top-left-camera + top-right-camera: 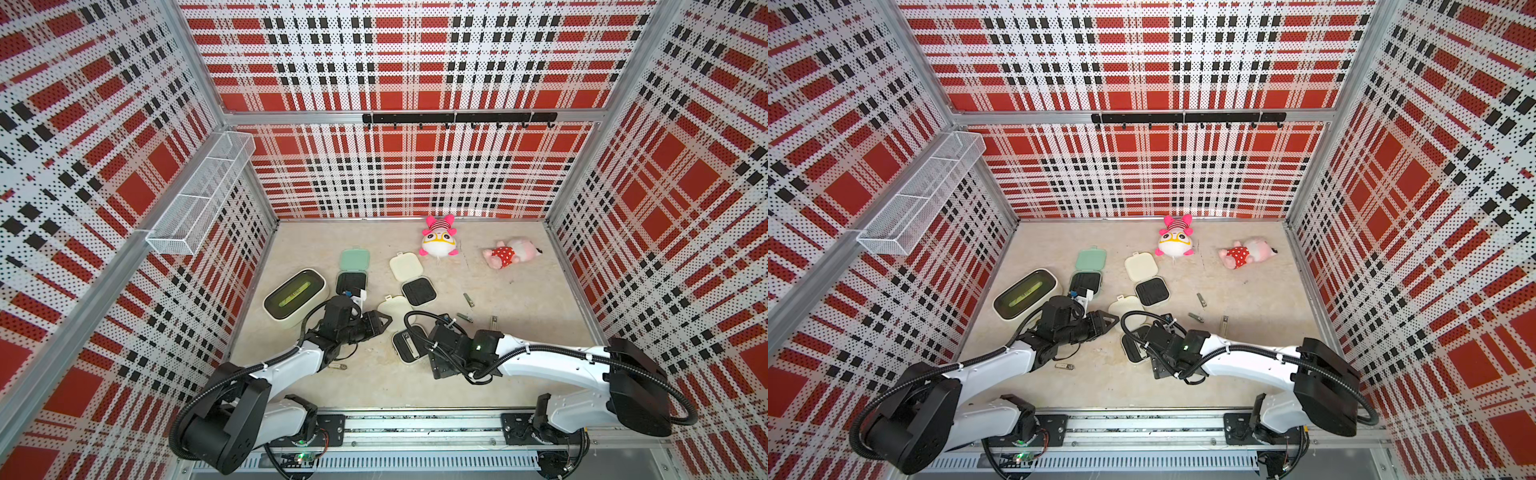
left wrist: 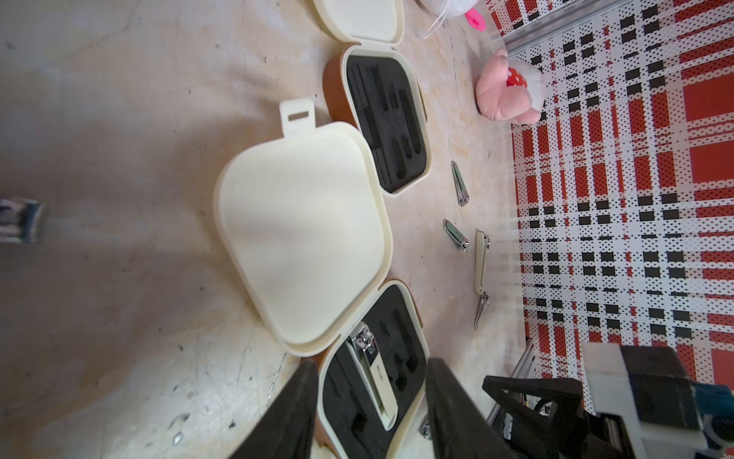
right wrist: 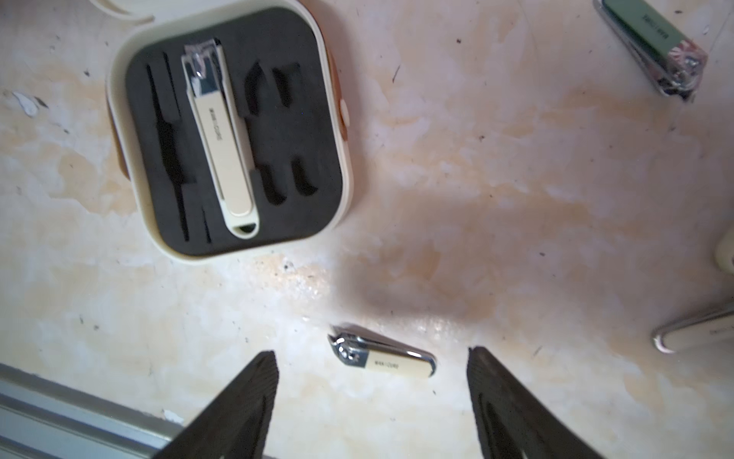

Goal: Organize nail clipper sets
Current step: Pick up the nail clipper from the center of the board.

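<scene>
Our right tool hangs with jaws wide apart over the small cream nail clipper, which lies on the bench between the tips, long axis running jaw to jaw, so we would turn the wrist first.

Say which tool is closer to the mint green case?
Left. The left tool hangs just nearer the robot than the mint green case; the right tool is farther, past the cream case holding a clipper.

Both top views: high at 6 o'clock, tilted steeply down toward 12, whole counter. Wrist views: close over counter, sharing one open cream case.
</scene>
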Robot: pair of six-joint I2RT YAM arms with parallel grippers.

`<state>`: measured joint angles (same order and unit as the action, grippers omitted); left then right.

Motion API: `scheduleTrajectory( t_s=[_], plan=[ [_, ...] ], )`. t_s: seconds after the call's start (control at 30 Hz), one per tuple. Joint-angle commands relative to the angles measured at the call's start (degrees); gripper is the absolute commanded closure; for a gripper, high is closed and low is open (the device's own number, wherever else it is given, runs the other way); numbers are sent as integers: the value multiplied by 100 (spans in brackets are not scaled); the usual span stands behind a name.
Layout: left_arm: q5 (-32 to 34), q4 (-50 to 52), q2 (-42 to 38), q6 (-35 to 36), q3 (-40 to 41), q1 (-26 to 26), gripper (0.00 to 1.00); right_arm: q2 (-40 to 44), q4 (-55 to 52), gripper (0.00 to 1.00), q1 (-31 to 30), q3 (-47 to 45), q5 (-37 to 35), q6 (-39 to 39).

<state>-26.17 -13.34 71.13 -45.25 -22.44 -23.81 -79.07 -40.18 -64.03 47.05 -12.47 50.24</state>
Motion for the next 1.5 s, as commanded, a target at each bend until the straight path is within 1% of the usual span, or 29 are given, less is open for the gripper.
scheduleTrajectory(
  t_s=[0.0,0.1,0.23,0.47,0.7,0.87,1.03,1.23,1.47],
  plan=[
    [-46,-151,49,-18,25,-6,51,213,-392,21,-56,-117,266,-155],
    [-55,-176,69,-34,20,-5,51,178,-264,22,-88,-260,452,-98],
    [-45,-186,55,-45,48,-4,51,-120,-236,23,-171,-275,500,-60],
    [13,-217,-17,-106,106,-8,51,-591,-316,23,-180,-189,289,30],
    [33,-223,-89,-159,144,1,50,-847,-317,23,-96,-127,101,63],
    [51,-221,-81,-177,145,0,50,-848,-164,28,112,-128,104,6],
    [60,-220,-70,-203,112,8,50,-830,124,35,453,-181,108,-112],
    [64,-222,11,-221,21,5,51,-956,385,38,721,-57,209,-340],
    [24,-140,125,-187,-219,-1,51,-1122,620,48,883,113,436,-559]
  ],
)
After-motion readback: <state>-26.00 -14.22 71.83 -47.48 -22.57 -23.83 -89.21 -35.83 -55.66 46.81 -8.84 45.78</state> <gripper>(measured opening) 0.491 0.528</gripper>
